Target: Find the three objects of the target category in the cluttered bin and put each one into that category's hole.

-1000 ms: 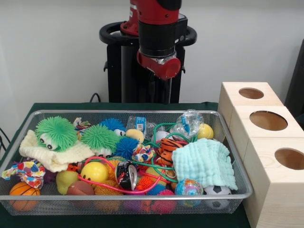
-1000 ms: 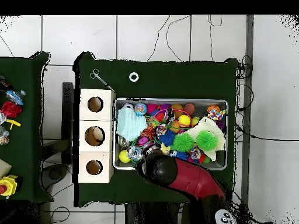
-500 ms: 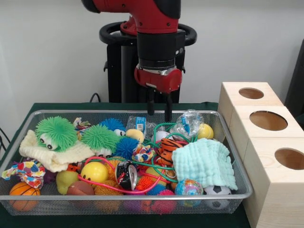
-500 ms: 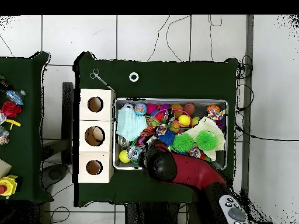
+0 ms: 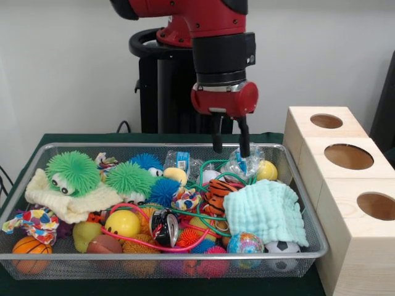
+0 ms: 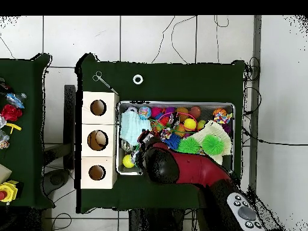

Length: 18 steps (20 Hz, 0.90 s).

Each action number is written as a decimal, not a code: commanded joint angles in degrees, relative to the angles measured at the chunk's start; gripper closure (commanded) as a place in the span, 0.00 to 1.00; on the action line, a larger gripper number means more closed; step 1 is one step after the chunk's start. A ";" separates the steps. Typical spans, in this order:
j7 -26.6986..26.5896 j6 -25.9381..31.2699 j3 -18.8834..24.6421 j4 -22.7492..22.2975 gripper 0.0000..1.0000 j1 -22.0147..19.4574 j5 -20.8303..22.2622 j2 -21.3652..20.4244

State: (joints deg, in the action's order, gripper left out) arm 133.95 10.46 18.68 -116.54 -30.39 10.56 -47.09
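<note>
Above the crumpled clear plastic bottle [image 5: 245, 159], the spread hand [image 5: 231, 150] risks snagging the green cord [image 5: 213, 165] tangled beside it, dragging neighbouring toys along.

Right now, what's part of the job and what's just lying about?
Job: gripper, open over the bin; the bin's toys; box with three holes.

Lying about: scissors; tape ring; side-table clutter.

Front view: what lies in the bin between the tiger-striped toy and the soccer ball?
In the front view, the pale mint cloth lies between the tiger-striped toy and the soccer ball, draped partly over the ball.
</note>
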 commanded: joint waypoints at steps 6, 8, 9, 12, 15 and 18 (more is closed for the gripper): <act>2.07 -0.04 10.37 -8.50 0.00 -0.38 0.82 -3.34; 2.57 -0.78 10.12 -8.92 0.00 -0.14 1.08 -2.63; 2.77 -1.08 10.12 -9.20 0.00 -0.08 1.15 -2.29; 3.53 -2.35 8.55 -9.46 0.00 1.07 1.70 -1.14; 3.74 -4.20 6.57 -9.69 0.00 2.31 2.94 0.12; 2.89 -5.65 4.94 -9.83 0.00 2.80 4.63 1.65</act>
State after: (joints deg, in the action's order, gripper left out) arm 133.95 8.99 24.34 -123.01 -28.40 11.05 -48.88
